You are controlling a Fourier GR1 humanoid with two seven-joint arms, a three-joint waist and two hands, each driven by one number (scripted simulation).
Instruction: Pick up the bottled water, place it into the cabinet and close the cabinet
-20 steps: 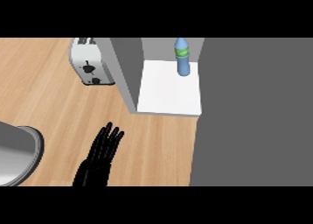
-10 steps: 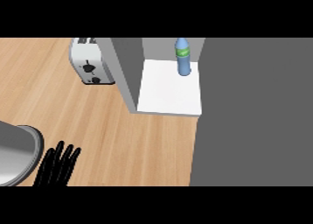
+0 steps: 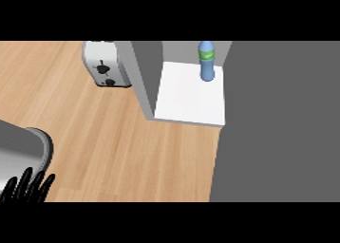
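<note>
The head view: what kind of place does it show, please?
Most likely a kitchen: a wooden counter with a toaster, and an open cabinet holding a water bottle.

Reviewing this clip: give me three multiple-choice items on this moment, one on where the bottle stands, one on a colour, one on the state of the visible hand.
1. Where is the bottled water?
A. Lying on the wooden counter
B. Upright on the white shelf of the cabinet
C. On top of the toaster

2. What colour is the band around the bottle?
A. Green
B. Red
C. Yellow

3. How is the left hand?
A. Curled round the bottle
B. Pressing on the toaster
C. Open, fingers straight, holding nothing

Answers:
1 B, the bottle stands at the back of the cabinet's white shelf, right of the toaster.
2 A, a green label wraps the blue bottle.
3 C, only straight black fingers show at the lower left edge, above the wooden counter, far from the bottle.
</note>
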